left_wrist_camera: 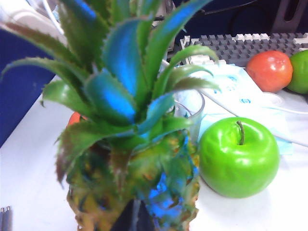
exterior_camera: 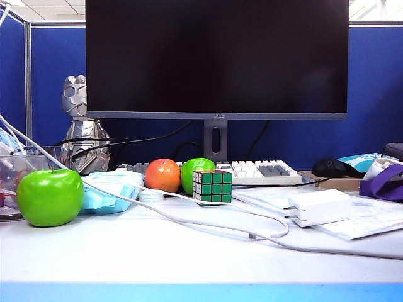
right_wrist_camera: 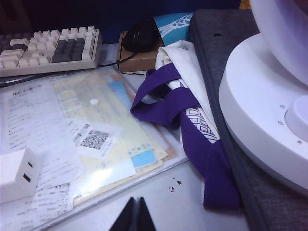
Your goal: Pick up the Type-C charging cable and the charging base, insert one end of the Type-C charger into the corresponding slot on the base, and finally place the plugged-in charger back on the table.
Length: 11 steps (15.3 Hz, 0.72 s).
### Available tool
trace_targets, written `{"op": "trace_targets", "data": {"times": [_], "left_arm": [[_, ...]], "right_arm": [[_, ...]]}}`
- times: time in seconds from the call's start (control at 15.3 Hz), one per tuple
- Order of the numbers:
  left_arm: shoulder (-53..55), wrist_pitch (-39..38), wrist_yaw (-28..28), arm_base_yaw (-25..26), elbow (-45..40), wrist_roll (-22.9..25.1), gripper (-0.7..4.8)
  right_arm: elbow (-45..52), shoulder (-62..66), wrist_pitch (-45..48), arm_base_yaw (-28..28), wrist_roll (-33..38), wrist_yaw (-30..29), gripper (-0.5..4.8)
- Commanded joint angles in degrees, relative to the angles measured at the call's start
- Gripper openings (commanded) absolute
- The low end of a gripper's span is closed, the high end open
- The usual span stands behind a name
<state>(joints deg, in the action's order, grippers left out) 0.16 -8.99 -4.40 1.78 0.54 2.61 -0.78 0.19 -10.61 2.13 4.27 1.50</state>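
Both pincers, left pincer [left_wrist_camera: 134, 216] and right pincer [right_wrist_camera: 134, 215], are closed, empty. I judge nothing started; next, I grab the charging base [exterior_camera: 320, 207] at four o'clock from the Rubik's cube [exterior_camera: 212, 186].

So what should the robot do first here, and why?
Probably the right claw should open and head for the small white plastic charging block on the papers. Both claws are shut and empty, the left claw sits behind a pineapple, and the thin white cable lies unplugged on the white desk.
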Motion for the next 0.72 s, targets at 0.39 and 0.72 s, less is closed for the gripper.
{"op": "trace_targets", "data": {"times": [0.39, 0.72], "left_arm": [[-0.1, -0.5, -0.6, 0.0, -0.1, 0.2, -0.01], [-0.1, 8.6, 2.4, 0.0, 3.6, -10.6, -0.03]], "right_arm": [[0.1, -0.1, -0.7, -0.1, 0.3, -0.2, -0.06], [-9.9, -0.1, 1.8, -0.1, 8.3, -0.2, -0.06]]}}
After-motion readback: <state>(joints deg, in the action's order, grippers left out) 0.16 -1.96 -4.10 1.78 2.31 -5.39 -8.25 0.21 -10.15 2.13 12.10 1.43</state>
